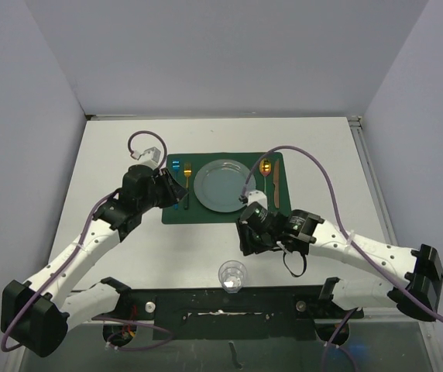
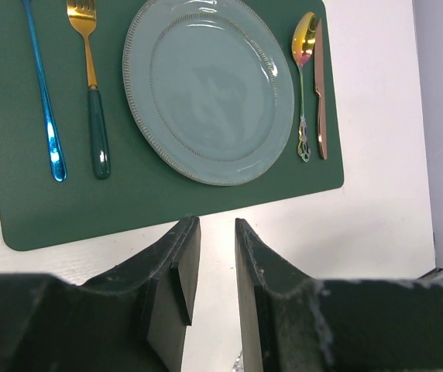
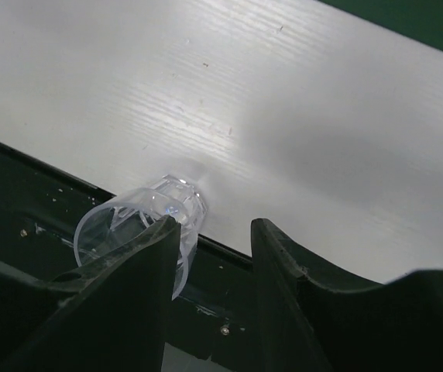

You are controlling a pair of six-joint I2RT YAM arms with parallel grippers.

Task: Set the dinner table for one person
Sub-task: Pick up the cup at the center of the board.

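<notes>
Standing at the dinner table [image 1: 194,249] edge, clear cup [image 1: 232,274]; left gripper [image 2: 216,226], right gripper [image 3: 214,229] parted, empty

Setting: robotics lab test cell. Evidence: white tabletop [image 1: 113,147] edged with aluminium rail [image 1: 358,136]; plain blank walls [image 1: 221,54] enclose it on three sides. Two white-and-black robot arms, left arm [image 1: 82,248] and right arm [image 1: 361,249], mounted on black base plate [image 1: 229,304] at near edge. Purple cables [image 1: 322,174] loop loose above arms. One staged place setting on green placemat [image 1: 176,211].
</notes>
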